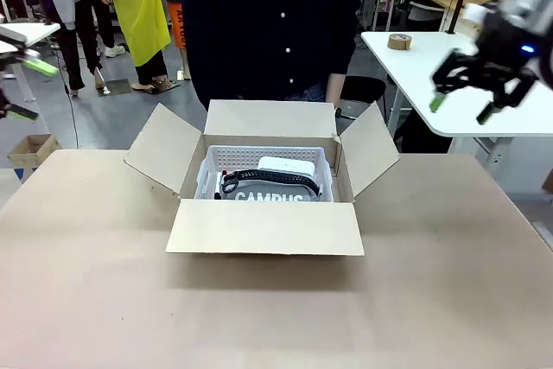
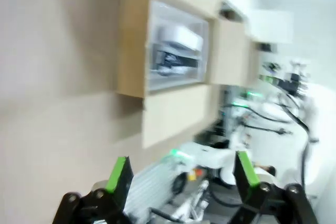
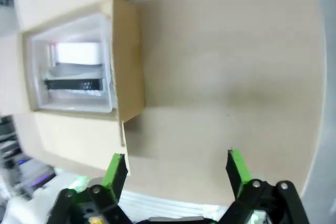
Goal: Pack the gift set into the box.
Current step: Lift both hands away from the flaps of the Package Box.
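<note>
The box stands open in the middle of the table with all four flaps spread out. Inside it sits the gift set: a white perforated basket holding a grey "CAMPUS" pouch, a black strap and a white pack. My right gripper hangs open high at the right, away from the box. At the far left edge, also raised, my left gripper is open. Both wrist views look down on the box with the basket in it, between empty open fingers.
A person in dark clothes stands right behind the box. To the back right is a white table with a tape roll on it. A small cardboard box sits off the table's left corner. Bare tabletop surrounds the box.
</note>
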